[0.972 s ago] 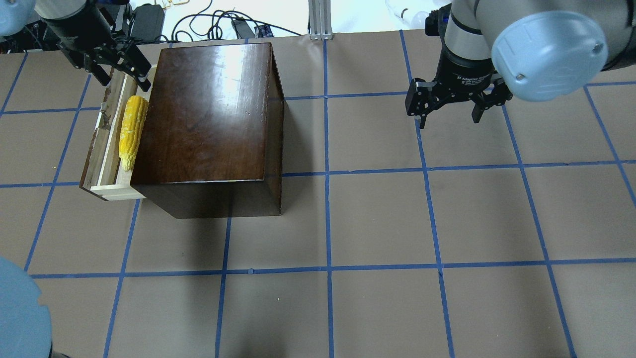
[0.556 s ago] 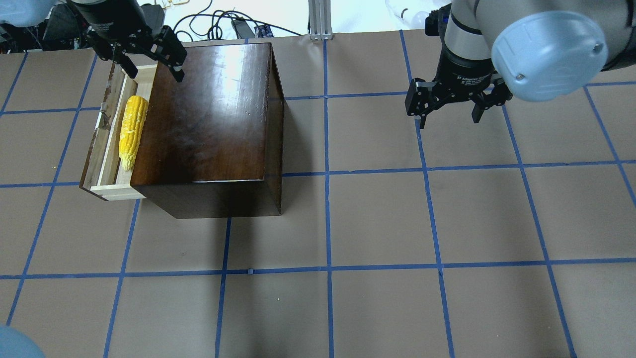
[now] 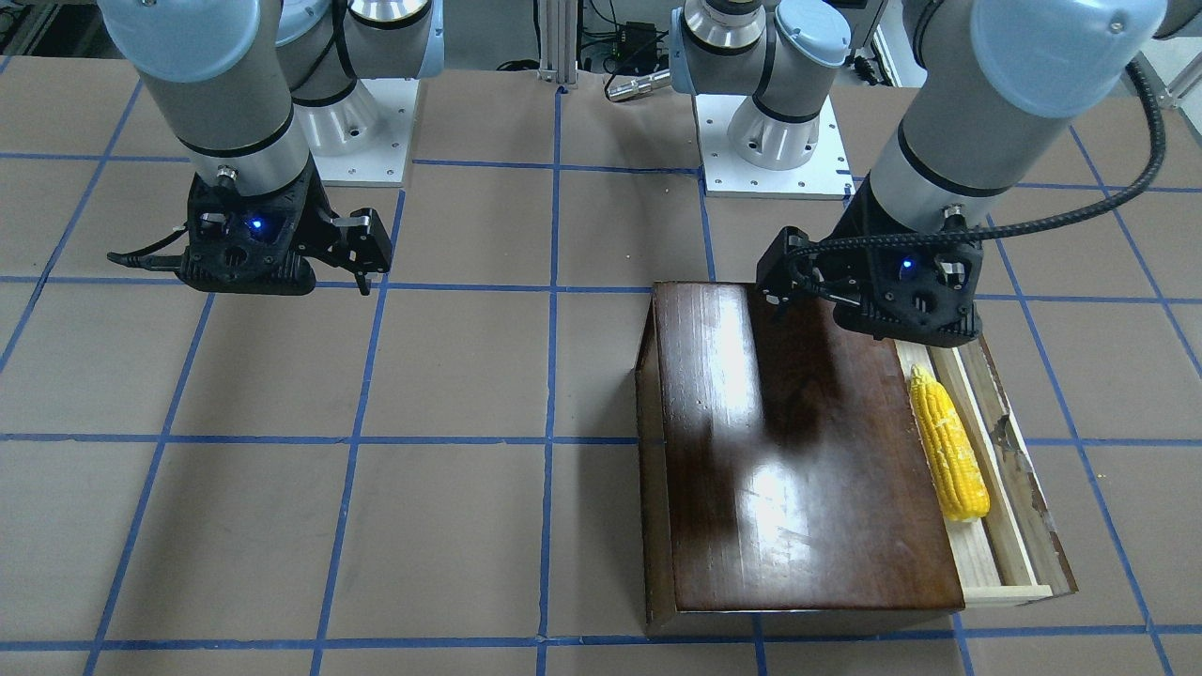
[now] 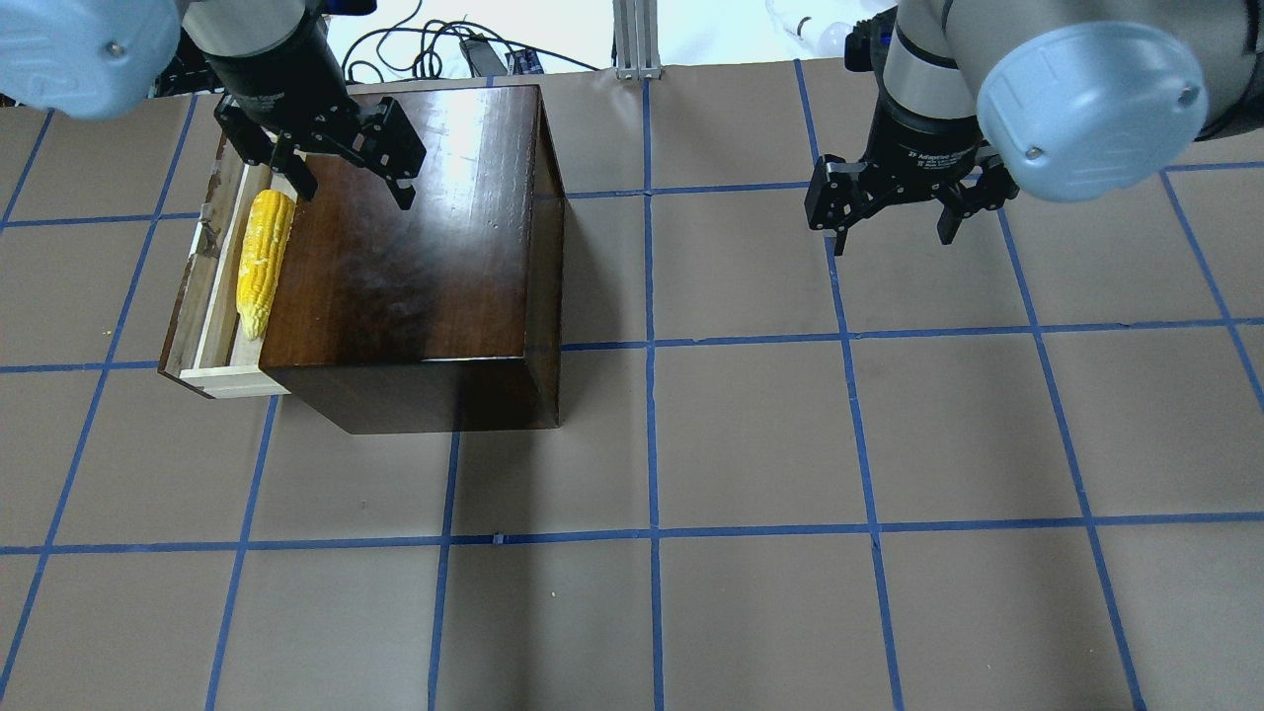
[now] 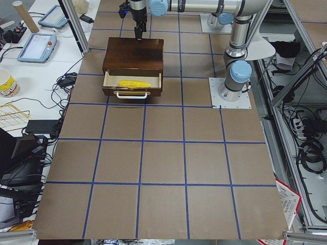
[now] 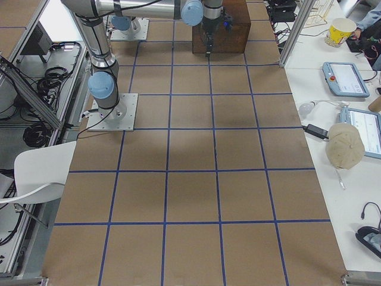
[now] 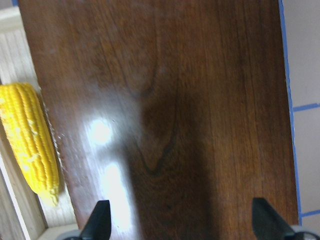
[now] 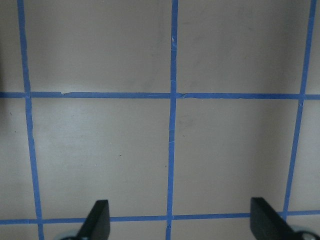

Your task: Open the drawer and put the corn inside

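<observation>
Since the earlier overhead frames the left gripper (image 4: 354, 188) has travelled from above the far end of the drawer across to a spot over the glossy dark-brown wooden box (image 4: 425, 257), while the right gripper (image 4: 894, 232) has not shifted; the left claw now hangs above the shiny box top with its jaws spread wide and nothing between them, as its wrist view confirms; the right claw is likewise wide open and empty, hovering well apart from the box over the brown paper-covered table with its blue tape grid (image 4: 750, 434); the shallow pale-wood drawer with the chipped dark-brown front panel (image 4: 212, 306) stands pulled out from the box's side, and the bright yellow, bumpy-kernelled corn cob (image 4: 262, 262) lies lengthwise inside it, close against the box, free of both claws; judging by this, both parts of the task look done, with little left beyond drawing the left arm clear; the only writing is white lettering on the black collar above the right gripper, which seems to include "Adaptive", the rest being too small to read.
</observation>
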`<control>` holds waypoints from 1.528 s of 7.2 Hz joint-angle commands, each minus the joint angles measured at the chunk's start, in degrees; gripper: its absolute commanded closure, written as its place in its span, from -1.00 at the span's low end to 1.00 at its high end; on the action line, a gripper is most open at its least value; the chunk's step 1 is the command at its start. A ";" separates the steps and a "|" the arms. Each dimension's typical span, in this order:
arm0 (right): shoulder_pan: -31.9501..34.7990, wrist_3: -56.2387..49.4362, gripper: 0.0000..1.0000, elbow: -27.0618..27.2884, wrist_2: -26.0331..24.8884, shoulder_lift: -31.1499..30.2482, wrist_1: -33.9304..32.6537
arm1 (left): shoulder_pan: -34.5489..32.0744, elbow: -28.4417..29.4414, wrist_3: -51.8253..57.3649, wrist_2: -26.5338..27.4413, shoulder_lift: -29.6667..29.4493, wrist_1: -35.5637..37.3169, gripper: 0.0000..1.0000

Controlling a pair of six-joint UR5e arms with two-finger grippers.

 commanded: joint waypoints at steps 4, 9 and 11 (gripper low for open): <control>0.00 0.00 -1.00 0.00 -0.02 0.00 0.00 | 0.03 -5.80 -4.62 -0.18 5.13 1.94 -1.00; 0.00 0.00 -1.00 0.00 -0.02 0.00 0.00 | -0.06 -5.98 -4.19 -0.35 4.51 1.77 -1.00; 0.00 0.00 -1.00 0.00 -0.02 0.00 0.00 | -0.06 -5.98 -4.10 -0.53 3.98 1.77 -1.00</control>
